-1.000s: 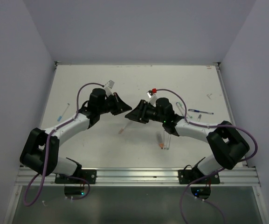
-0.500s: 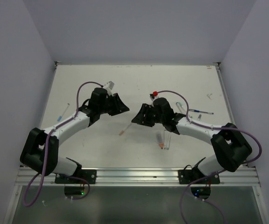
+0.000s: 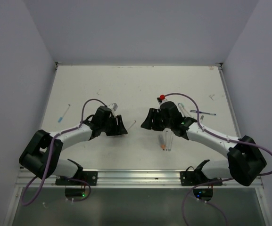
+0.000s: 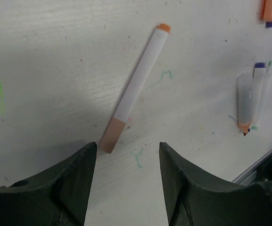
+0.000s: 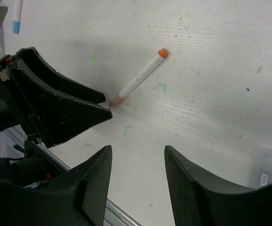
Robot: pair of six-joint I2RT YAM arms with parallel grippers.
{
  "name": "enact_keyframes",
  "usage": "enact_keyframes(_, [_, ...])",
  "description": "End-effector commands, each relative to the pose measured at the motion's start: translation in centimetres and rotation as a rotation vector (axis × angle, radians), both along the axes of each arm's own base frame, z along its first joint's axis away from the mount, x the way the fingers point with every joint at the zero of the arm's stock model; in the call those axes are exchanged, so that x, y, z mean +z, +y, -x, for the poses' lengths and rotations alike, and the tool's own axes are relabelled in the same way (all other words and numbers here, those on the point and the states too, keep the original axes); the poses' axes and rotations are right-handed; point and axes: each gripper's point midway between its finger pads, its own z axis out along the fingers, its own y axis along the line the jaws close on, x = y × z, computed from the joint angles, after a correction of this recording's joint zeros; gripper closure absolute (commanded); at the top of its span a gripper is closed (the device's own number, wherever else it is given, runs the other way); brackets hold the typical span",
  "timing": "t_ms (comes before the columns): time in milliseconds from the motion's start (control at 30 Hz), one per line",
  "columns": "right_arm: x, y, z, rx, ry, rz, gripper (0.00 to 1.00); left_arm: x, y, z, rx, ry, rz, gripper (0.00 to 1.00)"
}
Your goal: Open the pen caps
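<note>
The left claw point(image 4: 126, 147) has dropped and opened empty beside the orange-tipped pen point(image 4: 138, 84), faint from above; right claw point(image 5: 137, 149) open, empty.

Matt white table point(image 4: 55, 70) with fine grain and ink scuffs, smooth white plastic pen barrel point(image 4: 138, 82) on the table, matt pale orange plastic cap point(image 4: 112, 137), matt black plastic fingers point(image 4: 74, 183), brushed metal rail point(image 3: 140, 176) at the table's near edge

Pen point(image 4: 136, 84) flat on surface point(image 3: 126, 84), between left end effector point(image 4: 126, 148) and right end effector point(image 5: 138, 153). Pen cluster point(image 3: 167, 141) to its right.
</note>
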Motion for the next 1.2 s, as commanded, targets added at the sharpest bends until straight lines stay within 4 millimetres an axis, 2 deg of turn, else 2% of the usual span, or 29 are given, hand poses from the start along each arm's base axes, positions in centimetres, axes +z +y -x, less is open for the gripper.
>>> enact_keyframes(0, [-0.7, 0.0, 0.3, 0.033, 0.003, 0.015, 0.48, 1.1, -0.7, -0.8, -0.013, -0.110, 0.006, 0.41])
enact_keyframes(200, [-1.4, -0.1, 0.2, 0.038, 0.005, 0.010, 0.47, -0.1, -1.6, -0.1, -0.031, -0.114, -0.035, 0.43])
enact_keyframes(333, [-1.9, -0.4, 0.4, 0.039, 0.022, 0.001, 0.48, -1.9, -1.3, 0.2, -0.020, -0.094, -0.116, 0.45])
enact_keyframes(600, [-1.3, -1.4, 0.3, 0.024, 0.004, -0.004, 0.47, -3.4, -1.0, 0.4, 0.012, -0.083, -0.201, 0.52])
enact_keyframes(733, [-1.2, -1.8, 0.3, 0.016, 0.004, -0.007, 0.47, -4.3, -0.1, 1.4, 0.019, -0.054, -0.266, 0.58])
enact_keyframes(1000, [-1.9, -1.9, 0.2, 0.020, 0.021, -0.018, 0.47, -6.0, -0.2, 3.2, 0.003, -0.016, -0.274, 0.64])
enact_keyframes(1167, [-2.5, -2.4, 0.0, 0.007, 0.027, -0.003, 0.47, -6.2, 0.2, 3.9, -0.003, -0.026, -0.298, 0.66])
